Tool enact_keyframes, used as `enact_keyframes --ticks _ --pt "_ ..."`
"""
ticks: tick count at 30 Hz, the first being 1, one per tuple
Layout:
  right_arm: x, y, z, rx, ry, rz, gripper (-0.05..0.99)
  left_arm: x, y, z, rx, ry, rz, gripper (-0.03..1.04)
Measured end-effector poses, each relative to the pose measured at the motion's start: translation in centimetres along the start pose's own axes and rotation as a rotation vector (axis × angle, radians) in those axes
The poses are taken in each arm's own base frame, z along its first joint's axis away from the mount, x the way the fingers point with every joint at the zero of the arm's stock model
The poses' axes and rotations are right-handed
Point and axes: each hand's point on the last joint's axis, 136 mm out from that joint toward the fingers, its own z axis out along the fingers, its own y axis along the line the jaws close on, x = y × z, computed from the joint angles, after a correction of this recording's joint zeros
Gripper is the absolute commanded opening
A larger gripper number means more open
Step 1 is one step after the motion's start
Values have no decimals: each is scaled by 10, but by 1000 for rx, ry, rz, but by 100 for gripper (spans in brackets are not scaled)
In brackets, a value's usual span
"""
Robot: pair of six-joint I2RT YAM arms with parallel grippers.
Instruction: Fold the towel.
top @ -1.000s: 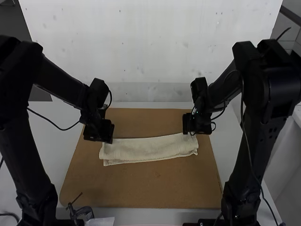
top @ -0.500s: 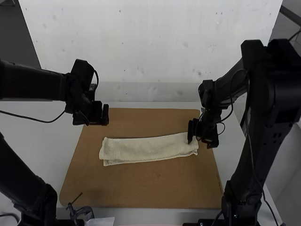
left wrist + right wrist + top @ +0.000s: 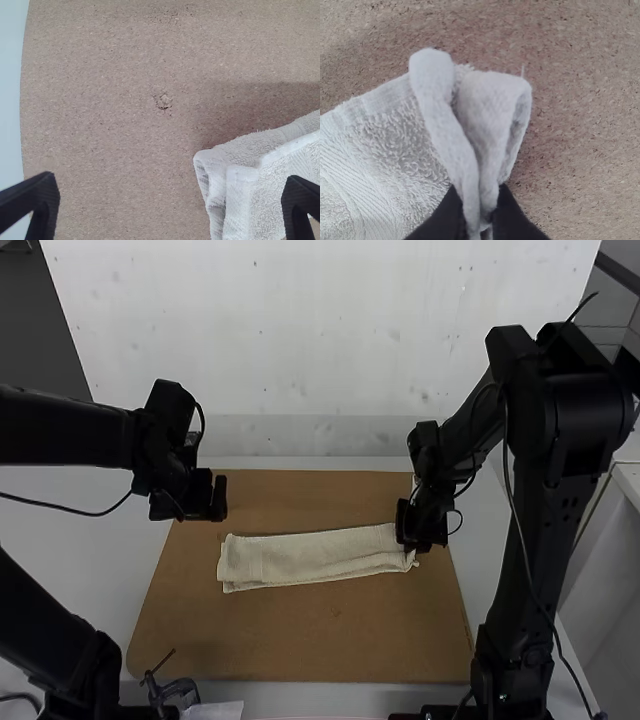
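Observation:
The cream towel [image 3: 315,558] lies as a long folded strip across the cork board, its layers showing at its left end. My left gripper [image 3: 218,502] hangs above the board just beyond the towel's left end. In the left wrist view my left gripper [image 3: 172,205] has its fingers wide apart, with the towel [image 3: 270,175] near one of them. At the strip's right end sits my right gripper [image 3: 420,540]. In the right wrist view my right gripper [image 3: 479,212] is closed on that end, and the pinched towel [image 3: 440,125] bunches up into raised ridges.
The brown cork board [image 3: 300,640] lies under the towel on a white table [image 3: 85,500]. A small dark clamp [image 3: 172,692] stands at the board's near left edge. A pale wall rises behind the table.
The left gripper has moved off the towel's left end, up and to the left. My right gripper has come down onto the right end, and the towel has shifted slightly.

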Motion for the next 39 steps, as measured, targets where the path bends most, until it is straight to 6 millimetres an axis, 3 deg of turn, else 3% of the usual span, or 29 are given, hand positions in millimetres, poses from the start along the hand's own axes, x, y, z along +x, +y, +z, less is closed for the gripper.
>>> enact_keyframes --ticks 6,9,16,22,26,31,35,39 --pt "3 -3 -3 8 14 -1 1 -2 3 -6 -1 -24 0 101" --pt "4 -15 -10 16 19 12 1 -3 3 -12 2 -43 -1 100" --pt "-20 -88 -45 71 -84 108 1 -5 3 -21 6 -69 -1 100" --pt "-19 -146 -56 124 -105 173 1 -2 -1 -21 13 -61 10 100" --pt "-20 -163 -63 142 -105 179 1 -2 -2 -21 14 -59 14 100" --pt "-15 -144 -65 129 -70 127 1 -1 -2 -21 14 -58 14 100" --pt "-26 -80 -73 93 -108 0 1 1 -2 -20 13 -54 14 100" --pt "-16 -3 -71 53 -99 -152 1 9 6 -20 0 -45 -4 99"
